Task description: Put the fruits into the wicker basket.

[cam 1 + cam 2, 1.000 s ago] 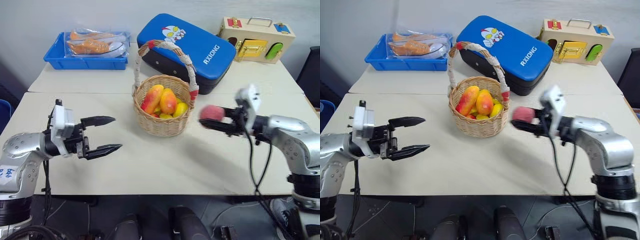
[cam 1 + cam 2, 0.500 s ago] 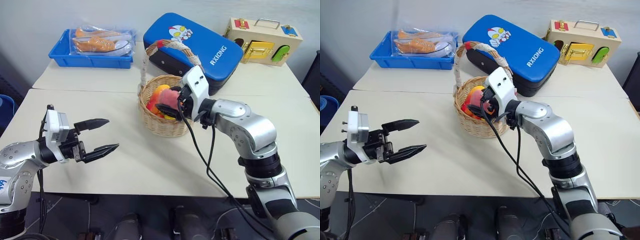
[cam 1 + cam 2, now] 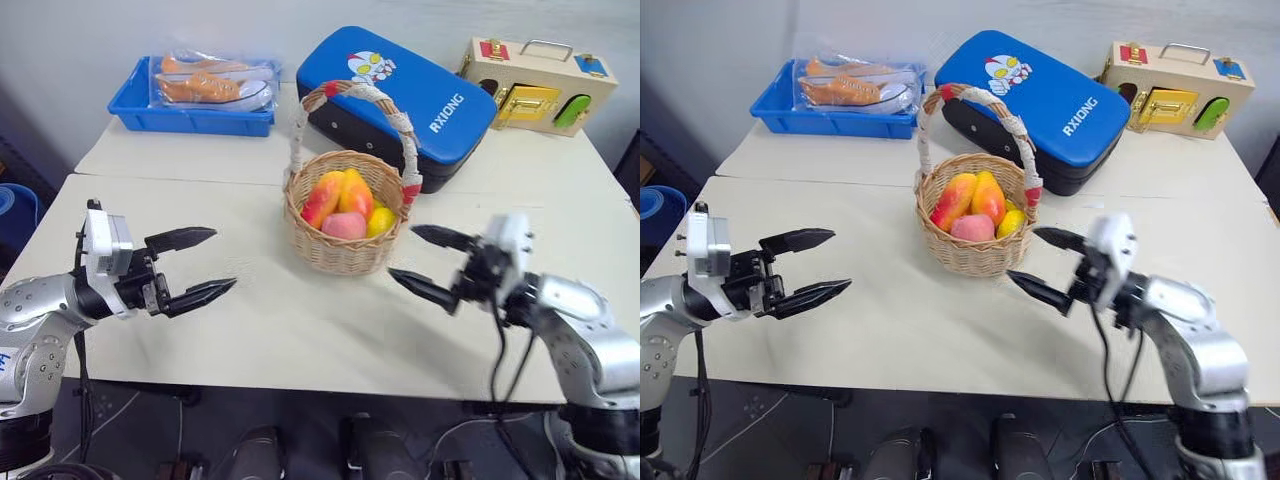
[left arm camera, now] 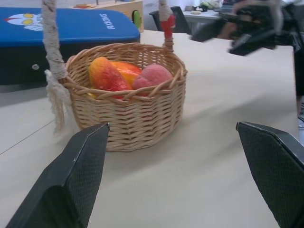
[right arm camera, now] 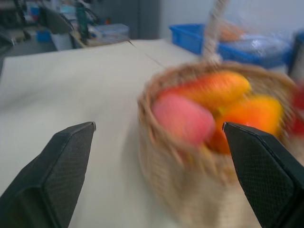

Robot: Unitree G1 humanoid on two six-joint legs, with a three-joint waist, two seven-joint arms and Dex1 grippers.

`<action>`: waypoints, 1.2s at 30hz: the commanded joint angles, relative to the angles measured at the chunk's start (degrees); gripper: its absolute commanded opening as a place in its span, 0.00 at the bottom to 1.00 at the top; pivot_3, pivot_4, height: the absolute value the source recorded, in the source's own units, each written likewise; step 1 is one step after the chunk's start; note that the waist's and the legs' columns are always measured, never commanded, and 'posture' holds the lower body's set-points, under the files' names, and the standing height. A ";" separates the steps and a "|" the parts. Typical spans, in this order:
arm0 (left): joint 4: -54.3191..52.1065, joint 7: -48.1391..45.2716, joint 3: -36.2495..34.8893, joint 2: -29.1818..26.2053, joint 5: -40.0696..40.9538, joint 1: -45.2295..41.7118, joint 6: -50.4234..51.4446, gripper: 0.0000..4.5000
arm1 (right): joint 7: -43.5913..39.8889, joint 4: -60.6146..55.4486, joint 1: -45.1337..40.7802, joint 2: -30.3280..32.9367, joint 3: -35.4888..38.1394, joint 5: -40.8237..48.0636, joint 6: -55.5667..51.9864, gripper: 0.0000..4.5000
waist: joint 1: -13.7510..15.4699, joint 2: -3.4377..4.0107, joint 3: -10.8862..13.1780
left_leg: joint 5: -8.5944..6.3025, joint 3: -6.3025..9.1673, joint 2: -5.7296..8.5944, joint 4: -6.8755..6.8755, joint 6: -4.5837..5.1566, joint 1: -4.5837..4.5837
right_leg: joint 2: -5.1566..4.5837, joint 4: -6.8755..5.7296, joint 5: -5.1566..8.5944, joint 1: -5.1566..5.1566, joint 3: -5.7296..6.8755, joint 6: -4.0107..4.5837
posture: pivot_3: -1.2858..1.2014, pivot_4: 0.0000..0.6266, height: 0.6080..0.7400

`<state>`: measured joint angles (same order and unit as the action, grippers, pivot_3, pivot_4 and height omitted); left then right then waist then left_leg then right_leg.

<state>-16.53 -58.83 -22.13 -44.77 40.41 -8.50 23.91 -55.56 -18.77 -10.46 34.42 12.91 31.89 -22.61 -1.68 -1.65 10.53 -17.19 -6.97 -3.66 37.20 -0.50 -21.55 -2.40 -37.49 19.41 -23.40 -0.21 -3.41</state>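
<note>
Fuzzy pink peach [image 3: 343, 225] at front of wicker basket [image 3: 346, 255], against elongated red-to-yellow mango [image 3: 322, 198] and rounded red-yellow mango [image 3: 352, 193] behind it — small yellow fruit [image 3: 380, 220] tucked alongside. Basket round, tan weave, tall arched handle [image 3: 385, 102] wrapped white with red bands, standing mid-table [image 3: 270, 330]. Right gripper [image 3: 428, 262] just beside basket, jaws spread wide, holding nothing. Left gripper [image 3: 198, 265] well apart on other side, jaws wide, empty. Behind basket — blue pad [image 3: 400, 95], blue tray [image 3: 195, 100], wooden lock box [image 3: 535, 80].

Silver arms, white wrist blocks, black cables, black-fingered left end effector [image 3: 195, 265].
</note>
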 commanded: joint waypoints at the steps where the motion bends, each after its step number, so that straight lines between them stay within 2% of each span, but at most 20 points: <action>1: 2.03 -0.29 -1.62 0.86 -0.30 -1.74 -4.00 1.00 | -7.22 11.01 4.78 3.21 6.06 -2.17 11.44 0.99 | -0.29 -0.02 0.01 | 0.01 -0.07 0.00 0.01 0.02 0.07 | 0.01 0.03 0.00 0.05 -0.04 0.00 | 0.52 0.24 1.00; 4: 3.51 -1.74 -1.52 0.02 0.01 -1.22 -3.66 1.00 | -12.59 20.55 5.13 5.14 7.49 -2.83 18.51 0.99 | -0.90 0.01 0.04 | 0.07 -0.23 0.00 -0.02 0.09 0.50 | 0.05 0.00 -0.02 0.37 -0.15 0.06 | 0.52 0.24 1.00; 8: 3.88 -3.04 -1.08 -0.83 0.80 -1.11 -2.56 1.00 | -11.43 26.29 -0.80 4.03 7.76 -2.97 23.81 0.99 | -1.95 0.05 0.07 | 0.12 -0.20 -0.06 -0.05 0.02 0.66 | 0.11 -0.09 -0.03 0.48 -0.16 0.11 | 0.52 0.24 1.00; 13: 3.75 -3.93 0.86 -1.16 2.08 -4.34 -0.10 1.00 | -12.23 26.10 -16.42 2.51 0.92 0.90 14.20 0.99 | -2.72 0.15 0.12 | 0.26 -0.16 -0.07 -0.03 -0.25 0.60 | 0.12 -0.23 -0.03 0.36 -0.16 0.11 | 0.52 0.24 1.00; 17: 3.33 -3.64 2.46 -0.23 1.53 -5.89 -0.11 1.00 | -12.13 28.81 -25.52 0.45 -3.97 1.50 7.10 0.99 | -2.46 0.15 0.12 | 0.39 -0.01 -0.09 -0.06 -0.52 0.40 | 0.11 -0.38 -0.04 0.09 -0.09 0.11 | 0.52 0.24 1.00; 22: 3.65 -3.19 3.42 0.41 0.63 -7.00 -1.17 1.00 | -10.08 38.12 -36.07 -5.15 -10.64 -4.96 7.62 0.99 | -2.26 0.15 0.12 | 0.39 -0.07 -0.10 -0.03 -0.53 0.13 | 0.10 -0.39 -0.04 -0.20 -0.09 0.10 | 0.52 0.24 1.00; 25: 3.47 -2.91 3.57 0.60 0.54 -7.21 -1.29 1.00 | -9.72 42.10 -39.58 -7.78 -10.90 -5.59 8.48 0.99 | -2.11 0.15 0.12 | 0.39 -0.07 -0.10 -0.04 -0.52 0.13 | 0.10 -0.38 -0.04 -0.20 -0.09 0.10 | 0.52 0.24 1.00; 29: 2.46 -2.49 3.20 0.67 0.91 -6.55 -0.89 1.00 | -10.38 44.25 -41.35 -9.33 -10.21 -5.62 9.08 0.70 | -1.72 0.15 0.12 | 0.39 -0.07 -0.10 -0.02 -0.51 0.11 | 0.08 -0.38 -0.04 -0.21 -0.08 0.10 | 0.52 0.24 1.00; 35: 1.81 -2.13 3.37 0.95 1.20 -5.74 -0.69 1.00 | -12.02 41.00 -38.60 -7.69 -7.79 -3.59 7.84 0.22 | -1.50 0.15 0.12 | 0.38 -0.05 -0.10 -0.02 -0.50 0.10 | 0.07 -0.39 -0.04 -0.20 -0.06 0.10 | 0.52 0.24 1.00; 36: 2.16 -2.07 3.92 1.32 1.09 -6.24 -0.79 1.00 | -12.13 39.90 -37.31 -6.84 -6.97 -3.40 7.91 0.18 | -1.42 0.15 0.12 | 0.38 -0.04 -0.10 -0.03 -0.50 0.10 | 0.07 -0.39 -0.04 -0.20 -0.05 0.10 | 0.52 0.24 1.00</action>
<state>-12.84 -61.12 -17.88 -43.72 40.74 -14.40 23.63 -67.15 24.08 -48.43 26.10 3.19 26.90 -15.04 -3.10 -1.50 10.65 -16.81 -7.00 -3.75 37.17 -1.01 -21.44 -2.34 -37.88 19.37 -23.59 -0.25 -3.30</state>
